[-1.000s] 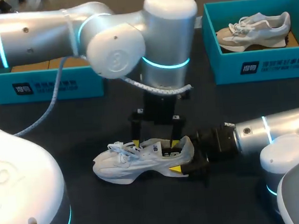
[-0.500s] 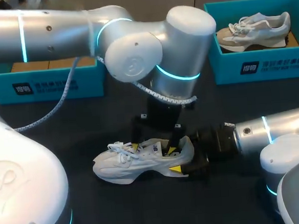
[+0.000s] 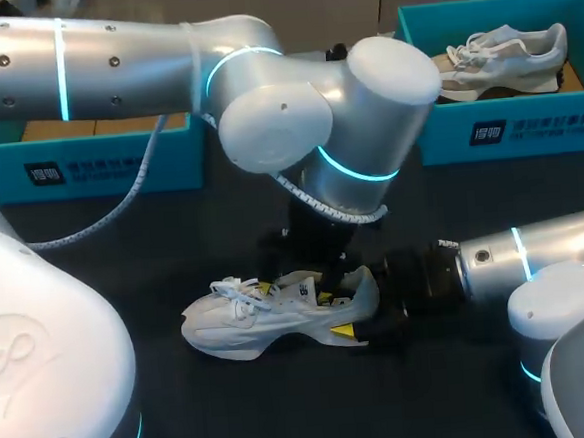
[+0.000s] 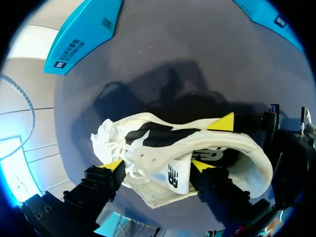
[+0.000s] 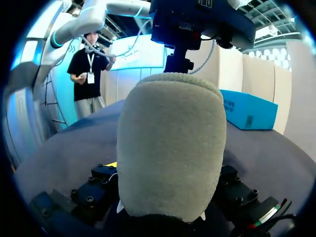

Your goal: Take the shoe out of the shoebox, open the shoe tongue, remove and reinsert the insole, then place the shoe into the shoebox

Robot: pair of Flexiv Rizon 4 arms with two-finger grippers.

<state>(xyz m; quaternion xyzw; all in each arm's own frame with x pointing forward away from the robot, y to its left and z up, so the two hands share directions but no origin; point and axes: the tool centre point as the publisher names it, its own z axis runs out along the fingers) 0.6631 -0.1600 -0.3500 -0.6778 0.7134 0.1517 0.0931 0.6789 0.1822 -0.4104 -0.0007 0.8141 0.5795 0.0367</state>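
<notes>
A white shoe (image 3: 249,322) stands on its sole on the dark bench (image 3: 173,237), toe toward the left arm's side, outside both boxes. The right hand (image 3: 357,310) is clamped on the heel, which fills its wrist view. The left hand (image 4: 156,165) sits above the laces and opening; it is not gripping yet. Behind: a teal shoebox (image 3: 88,163) at left; a second teal box (image 3: 506,129) at right, holding a grey-beige shoe (image 3: 506,54)

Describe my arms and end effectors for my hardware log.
Glossy silver left arm and right arm, glowing cyan joint rings; grey braided cable on the left one. Black, yellow-tipped left end effector and right end effector.
</notes>
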